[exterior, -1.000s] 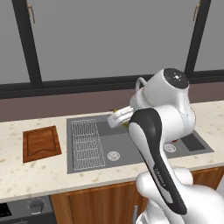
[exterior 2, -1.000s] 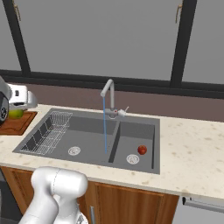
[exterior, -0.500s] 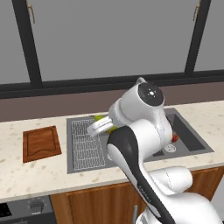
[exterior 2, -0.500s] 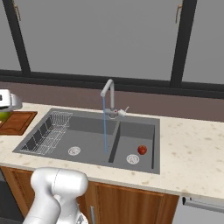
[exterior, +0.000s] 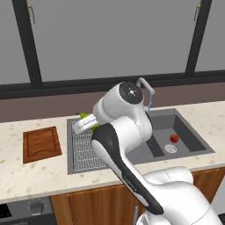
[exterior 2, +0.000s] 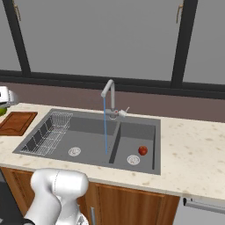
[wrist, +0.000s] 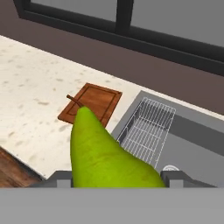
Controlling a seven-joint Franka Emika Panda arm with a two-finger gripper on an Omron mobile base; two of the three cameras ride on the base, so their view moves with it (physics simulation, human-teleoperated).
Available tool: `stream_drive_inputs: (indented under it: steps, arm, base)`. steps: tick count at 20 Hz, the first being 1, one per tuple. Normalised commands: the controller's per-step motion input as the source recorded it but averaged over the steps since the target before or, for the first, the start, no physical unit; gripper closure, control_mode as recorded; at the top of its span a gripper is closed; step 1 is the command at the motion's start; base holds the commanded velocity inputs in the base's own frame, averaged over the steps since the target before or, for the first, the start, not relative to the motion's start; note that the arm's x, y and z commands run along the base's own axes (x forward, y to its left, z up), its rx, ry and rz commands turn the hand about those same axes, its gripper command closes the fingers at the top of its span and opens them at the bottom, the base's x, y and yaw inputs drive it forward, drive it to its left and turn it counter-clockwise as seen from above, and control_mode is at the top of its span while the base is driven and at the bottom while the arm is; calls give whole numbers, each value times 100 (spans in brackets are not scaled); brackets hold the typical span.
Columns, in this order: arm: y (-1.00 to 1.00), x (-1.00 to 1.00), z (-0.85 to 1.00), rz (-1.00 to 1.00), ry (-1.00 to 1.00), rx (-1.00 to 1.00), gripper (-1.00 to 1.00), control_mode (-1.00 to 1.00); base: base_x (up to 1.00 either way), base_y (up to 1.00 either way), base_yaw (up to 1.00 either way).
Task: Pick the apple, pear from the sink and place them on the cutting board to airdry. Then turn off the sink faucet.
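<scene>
Gripper point(wrist: 118, 177) clamped around the pear point(wrist: 103, 153).

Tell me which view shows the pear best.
The hand view: the pear sits large and close, held in the gripper. The left base view shows a green sliver beside the arm; the right base view catches a green bit at its edge.

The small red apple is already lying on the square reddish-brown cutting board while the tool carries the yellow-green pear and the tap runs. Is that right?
Not quite. The small red apple lies in the dark grey sink's smaller compartment beside a round drain, as the right base view shows. The square reddish-brown cutting board is bare. The tool does carry the yellow-green pear, and the silver gooseneck tap runs.
</scene>
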Motion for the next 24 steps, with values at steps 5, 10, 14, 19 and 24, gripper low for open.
stream_drive_inputs:
  steps: [5, 10, 14, 19, 24]
  arm:
    - [53, 19, -14, 2, 0, 0, 100, -100]
    - [37, 20, -23, 0, 0, 0, 100, -100]
    - [24, 14, -36, 0, 0, 0, 100, -100]
    - [21, 15, -39, 0, 0, 1, 100, -100]
    - [24, 22, -15, 1, 0, 8, 100, -100]
  base:
    - [0, 0, 0]
    - [0, 0, 0]
    - [0, 0, 0]
    - [0, 0, 0]
    - [0, 0, 0]
